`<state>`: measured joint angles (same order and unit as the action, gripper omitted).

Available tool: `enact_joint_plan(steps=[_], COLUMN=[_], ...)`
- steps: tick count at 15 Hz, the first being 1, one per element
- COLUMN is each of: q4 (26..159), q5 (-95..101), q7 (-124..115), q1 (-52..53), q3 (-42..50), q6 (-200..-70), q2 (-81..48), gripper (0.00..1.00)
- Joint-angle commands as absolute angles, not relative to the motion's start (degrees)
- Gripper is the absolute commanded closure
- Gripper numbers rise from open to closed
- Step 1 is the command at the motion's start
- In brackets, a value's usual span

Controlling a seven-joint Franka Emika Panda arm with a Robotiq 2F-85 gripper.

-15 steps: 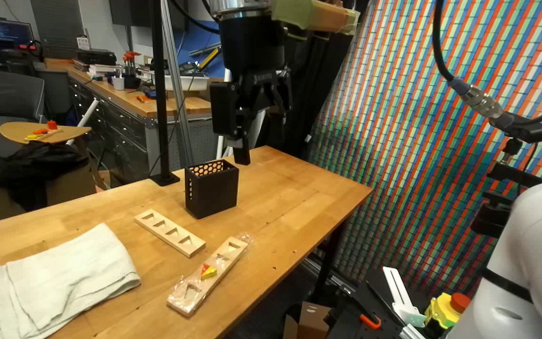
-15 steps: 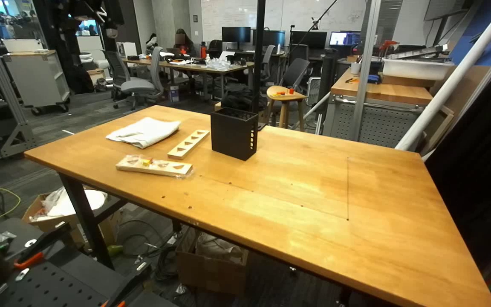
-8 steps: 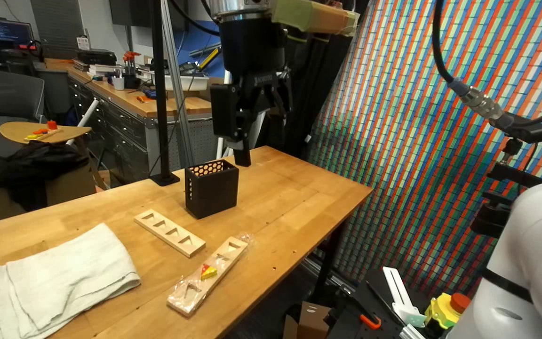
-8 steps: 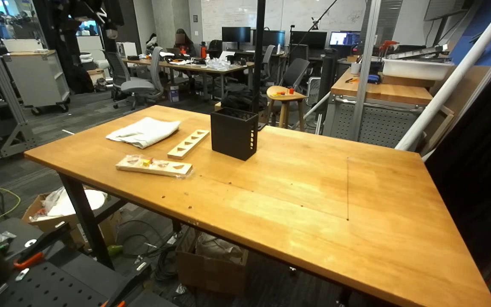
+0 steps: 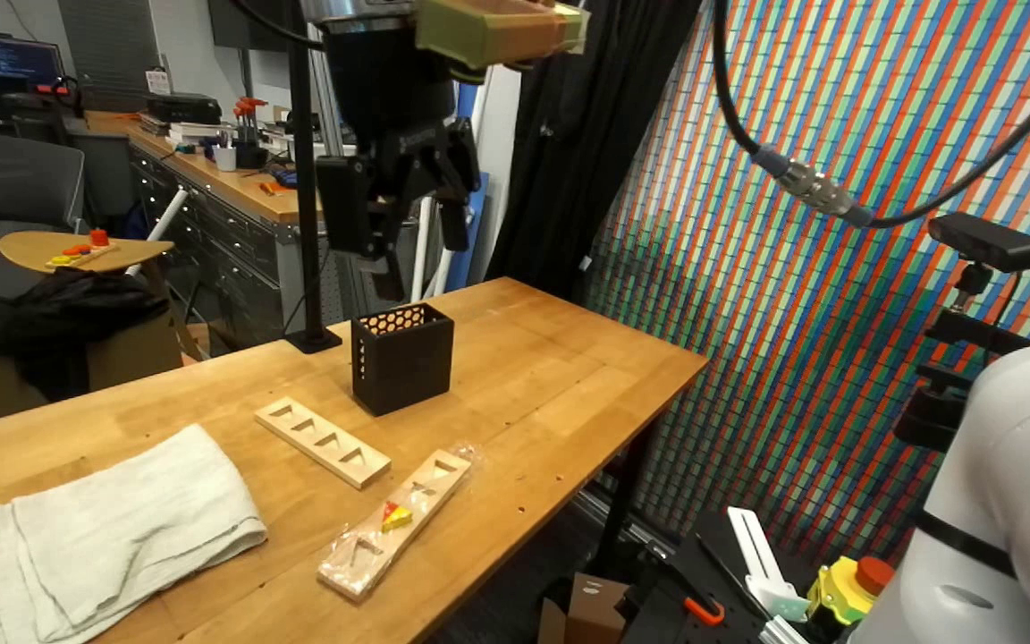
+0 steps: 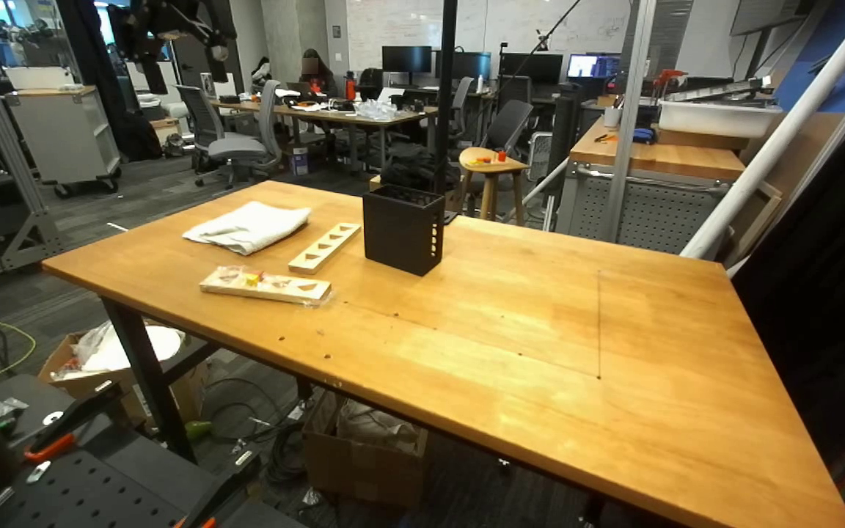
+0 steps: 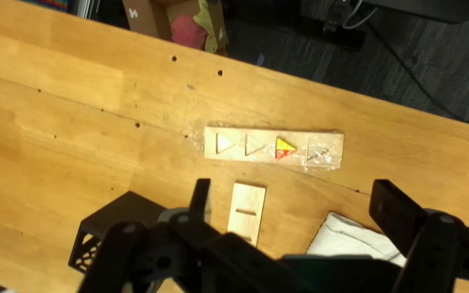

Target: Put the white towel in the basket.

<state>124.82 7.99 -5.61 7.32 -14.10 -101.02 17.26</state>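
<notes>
Gripper point(image 5: 422, 264) has swung leftward in an exterior view, hanging over the table point(image 5: 542, 367), jaws wide apart, empty. White towel point(image 5: 122, 528) lies folded there, a wooden board point(image 5: 323, 442) between it and the basket point(image 5: 417, 368); pinching one layer could let the towel unfold and slip.
</notes>
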Motion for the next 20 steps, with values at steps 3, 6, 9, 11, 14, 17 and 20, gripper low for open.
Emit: enact_joint_plan(steps=[3, 6, 9, 11, 14, 17, 20], q4=[112.40, 106.14, 100.73, 97.77, 93.95, 90.16, 87.49], q5=[18.19, 23.63, 26.32, 26.54, 25.38, 24.50, 23.41], q7=[-7.77, -7.55, -7.02, -6.42, -5.80, -4.68, -3.93], q1=[9.20, 10.84, 12.75, 13.92, 15.38, 16.66, 17.77], q3=[-16.55, -16.35, -15.10, -14.17, -12.53, -10.98, -9.73], q6=[-109.45, -114.04, -118.44, -121.83, -126.54, -130.39, -132.43], q2=[2.88, -5.49, -12.88, -17.35, -23.79, -29.89, -35.09], gripper=[0.00, 0.00, 0.00, 0.00, 0.00, 0.00, 0.00])
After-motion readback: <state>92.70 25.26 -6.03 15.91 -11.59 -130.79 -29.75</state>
